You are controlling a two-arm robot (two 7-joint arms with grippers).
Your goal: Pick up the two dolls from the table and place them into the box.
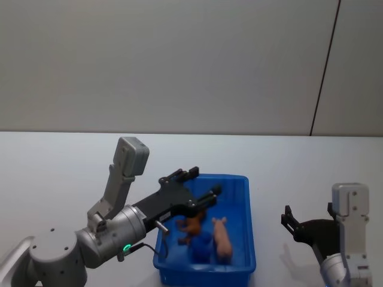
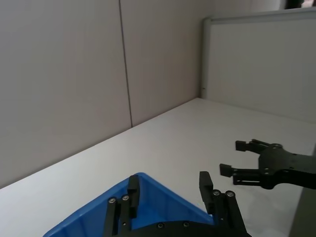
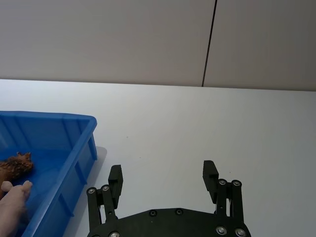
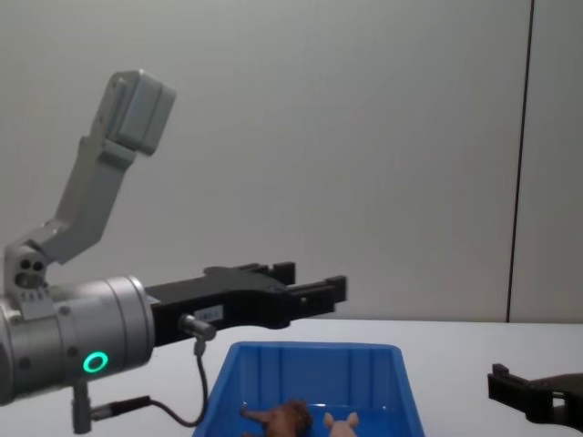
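Note:
The blue box [image 1: 246,197] stands on the white table [image 1: 60,173], and both dolls lie inside it. The reddish-brown doll [image 1: 191,227] is left of the pale pink doll [image 1: 222,238]; both also show in the chest view, brown doll [image 4: 284,416] and pink doll [image 4: 341,423]. My left gripper [image 1: 200,182] hovers open above the box's left side, holding nothing. My right gripper [image 1: 308,214] stands open and empty over the table, right of the box. In the right wrist view the box [image 3: 84,123] holds the brown doll [image 3: 17,164] and pink doll [image 3: 12,200].
A plain wall [image 1: 179,60] runs behind the table. Bare tabletop lies left of the box and between the box and my right gripper. In the left wrist view the box's corner [image 2: 143,178] shows below my left gripper [image 2: 169,184], with the right gripper [image 2: 237,157] beyond.

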